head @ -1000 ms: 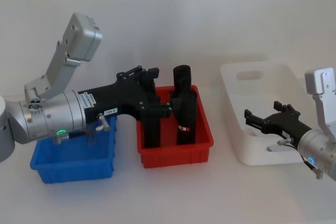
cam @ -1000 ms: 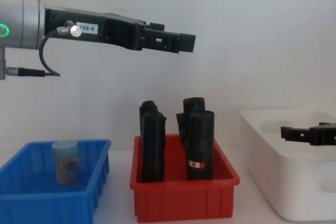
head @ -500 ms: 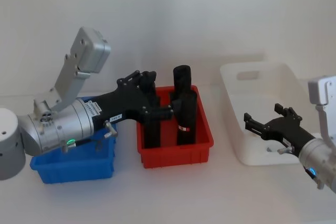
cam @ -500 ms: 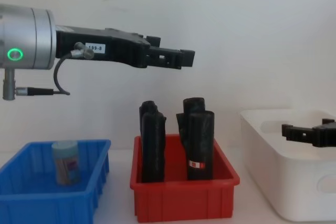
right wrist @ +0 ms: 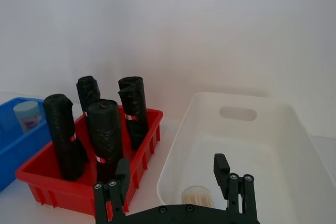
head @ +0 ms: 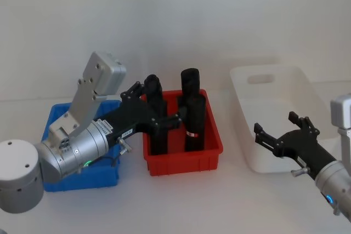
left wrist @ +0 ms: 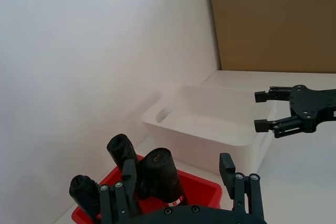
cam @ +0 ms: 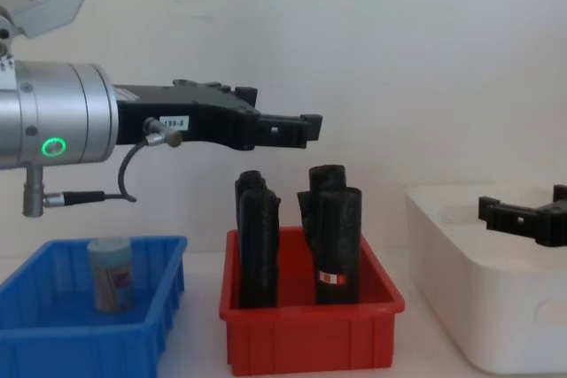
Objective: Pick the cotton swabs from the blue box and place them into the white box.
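Observation:
One cotton swab jar (cam: 111,273) with a pale blue lid stands upright in the blue box (cam: 89,343), and the right wrist view shows this jar (right wrist: 27,115) too. Another swab jar (right wrist: 197,196) rests inside the white box (right wrist: 294,124). My left gripper (cam: 310,126) hangs open and empty, high above the red bin, to the right of the blue box (head: 82,179). From the head view, the left gripper (head: 162,102) sits over the black rolls. My right gripper (head: 277,127) is open and empty at the white box's (head: 274,80) near left side.
A red bin (head: 184,163) with several tall black rolls (head: 192,108) stands between the blue and white boxes. A white wall runs close behind all the bins. Bare tabletop lies in front of them.
The left arm has drawn back and dropped lower, its open gripper still above the red bin. The right gripper has shifted slightly up and toward me. The jar in the blue box has not moved.

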Controlling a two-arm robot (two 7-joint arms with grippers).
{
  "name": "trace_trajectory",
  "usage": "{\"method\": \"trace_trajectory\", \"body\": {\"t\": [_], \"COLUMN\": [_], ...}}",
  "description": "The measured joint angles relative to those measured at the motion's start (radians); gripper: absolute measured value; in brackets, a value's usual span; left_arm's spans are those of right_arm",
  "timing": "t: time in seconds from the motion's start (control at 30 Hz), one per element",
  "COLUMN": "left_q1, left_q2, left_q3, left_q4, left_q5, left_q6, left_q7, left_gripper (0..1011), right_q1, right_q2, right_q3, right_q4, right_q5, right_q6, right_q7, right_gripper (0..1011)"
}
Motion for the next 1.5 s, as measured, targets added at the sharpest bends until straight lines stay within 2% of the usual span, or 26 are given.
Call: {"method": "trace_trajectory", "body": {"t": [0.3, 0.5, 1.17, 1.33, 1.5], "left_q1": [0.039, 0.065, 0.148, 0.160, 0.163], "left_q2": [-0.011, -0.018, -0.041, -0.044, -0.045], "left_q3": [0.023, 0.039, 0.088, 0.095, 0.097], "left_q4": [-0.003, -0.004, -0.010, -0.010, -0.010], "left_q5": [0.022, 0.037, 0.083, 0.089, 0.091], "left_q6": [-0.044, -0.073, -0.165, -0.179, -0.183], "left_q7": [0.120, 0.199, 0.452, 0.488, 0.496], "left_gripper": [1004, 1004, 1004, 1004, 1004], "right_q1": [-0.084, -0.116, -0.123, -0.123, -0.122], "right_q2": [0.012, 0.016, 0.016, 0.016, 0.016], "right_q3": [-0.002, -0.003, -0.002, -0.002, -0.002], "right_q4": [-0.101, -0.138, -0.146, -0.146, -0.146], "right_q5": [-0.007, -0.010, -0.011, -0.011, -0.011], "right_q6": [-0.044, -0.061, -0.064, -0.064, -0.064], "right_q7": [-0.036, -0.049, -0.052, -0.052, -0.052], "right_gripper": [1001, 1001, 1002, 1001, 1001]}}
